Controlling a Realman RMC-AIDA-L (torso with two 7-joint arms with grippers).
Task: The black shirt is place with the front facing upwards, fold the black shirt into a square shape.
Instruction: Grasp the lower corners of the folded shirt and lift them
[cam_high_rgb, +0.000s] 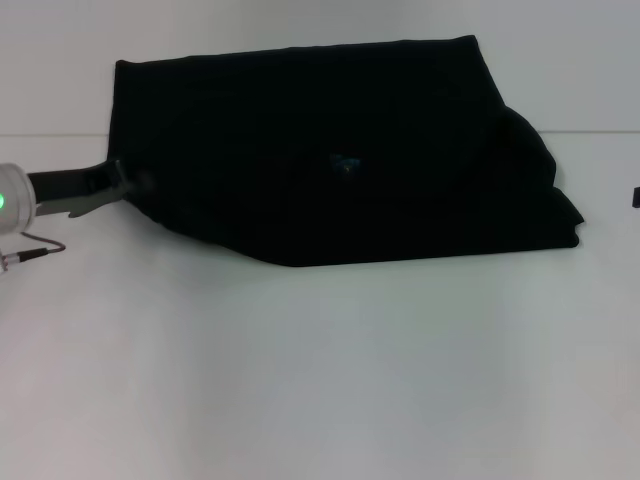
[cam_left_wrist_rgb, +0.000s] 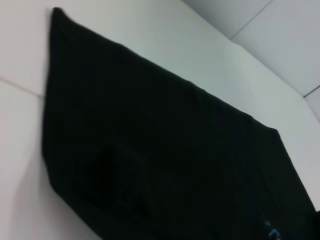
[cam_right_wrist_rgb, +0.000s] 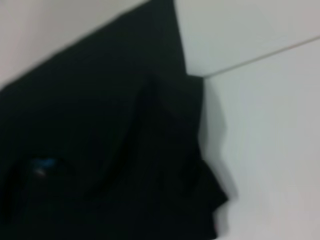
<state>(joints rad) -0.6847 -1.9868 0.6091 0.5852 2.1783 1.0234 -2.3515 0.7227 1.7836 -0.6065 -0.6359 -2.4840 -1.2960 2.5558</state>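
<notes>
Shirt (cam_high_rgb: 330, 150): partly folded, far on tabletop (cam_high_rgb: 320, 380), blue label (cam_high_rgb: 347, 162) up. Left gripper (cam_high_rgb: 128, 183) touches its left edge, probably to fold it; fingers' state unclear. Right gripper barely seen.

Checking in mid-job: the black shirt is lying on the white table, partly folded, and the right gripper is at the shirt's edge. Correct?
Not quite: it is the left gripper at the edge of the black shirt, as the head view shows on the robot's left. The right arm shows only as a dark sliver at the far right border. The shirt does lie partly folded on the white table.
</notes>
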